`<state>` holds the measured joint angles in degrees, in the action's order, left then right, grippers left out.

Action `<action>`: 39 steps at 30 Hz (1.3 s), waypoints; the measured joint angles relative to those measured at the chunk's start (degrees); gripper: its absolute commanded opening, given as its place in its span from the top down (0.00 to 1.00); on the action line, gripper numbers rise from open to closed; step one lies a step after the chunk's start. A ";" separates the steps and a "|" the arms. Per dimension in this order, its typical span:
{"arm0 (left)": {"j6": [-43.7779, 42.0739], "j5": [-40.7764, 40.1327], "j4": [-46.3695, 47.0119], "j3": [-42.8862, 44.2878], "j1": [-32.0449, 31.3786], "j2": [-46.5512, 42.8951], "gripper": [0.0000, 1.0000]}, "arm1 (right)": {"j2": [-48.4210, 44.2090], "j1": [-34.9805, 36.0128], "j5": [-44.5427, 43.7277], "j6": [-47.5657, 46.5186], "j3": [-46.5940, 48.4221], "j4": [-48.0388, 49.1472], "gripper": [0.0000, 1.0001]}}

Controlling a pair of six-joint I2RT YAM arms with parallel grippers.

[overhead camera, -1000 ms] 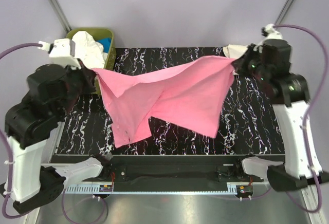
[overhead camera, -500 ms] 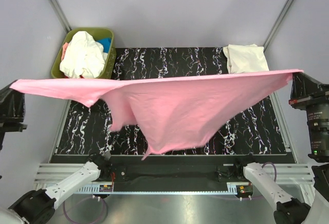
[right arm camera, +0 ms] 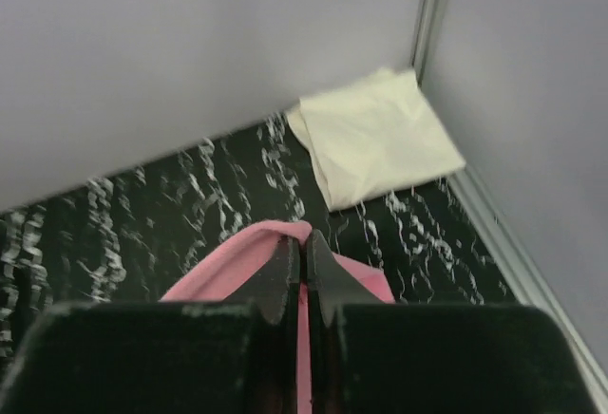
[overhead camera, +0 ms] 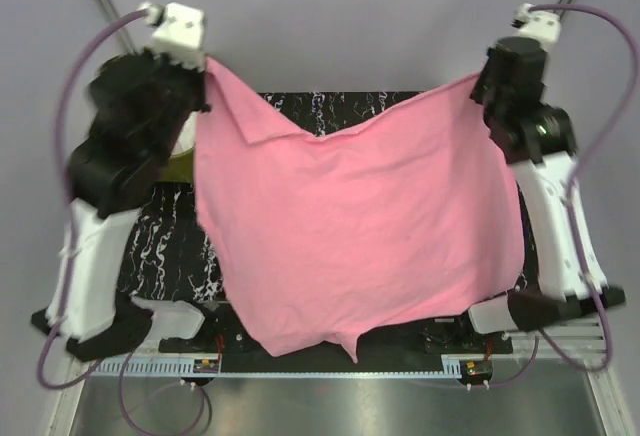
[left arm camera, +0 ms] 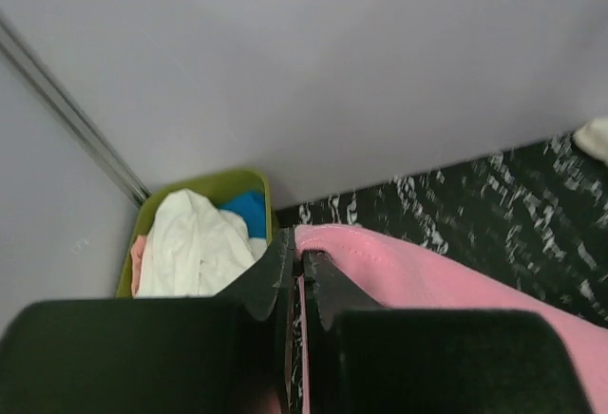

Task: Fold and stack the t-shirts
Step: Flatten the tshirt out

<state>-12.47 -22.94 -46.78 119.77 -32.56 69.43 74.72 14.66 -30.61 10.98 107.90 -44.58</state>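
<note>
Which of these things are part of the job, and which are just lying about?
Job:
- pink shirt, held up
- folded cream shirt
- white shirt
- blue shirt

Lying about:
- green bin holding the white and blue shirts
- table

Robot lab test cell, not a home. Bare grey panel walls [left arm camera: 332,53] ahead of my left gripper [left arm camera: 296,262]. Metal frame strut [right arm camera: 432,6] up-right of my right gripper [right arm camera: 296,243]. Black marbled tabletop [right arm camera: 142,215] below both. Aluminium rail [overhead camera: 400,364] back by my arm bases.
</note>
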 measured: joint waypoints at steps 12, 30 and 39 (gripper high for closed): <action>11.26 5.55 -9.03 15.74 17.38 61.13 0.02 | 57.00 -10.05 8.17 10.45 12.00 -18.67 0.00; 28.81 17.11 0.90 -41.24 12.98 13.97 0.10 | 34.47 4.24 25.27 9.46 -0.76 -10.12 0.07; 40.17 27.15 12.81 -76.70 8.07 3.91 0.20 | 57.13 12.70 39.01 7.39 29.99 -7.23 0.38</action>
<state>27.70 4.21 -33.98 43.07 -24.49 73.34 131.85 27.35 8.40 18.37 137.88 -51.81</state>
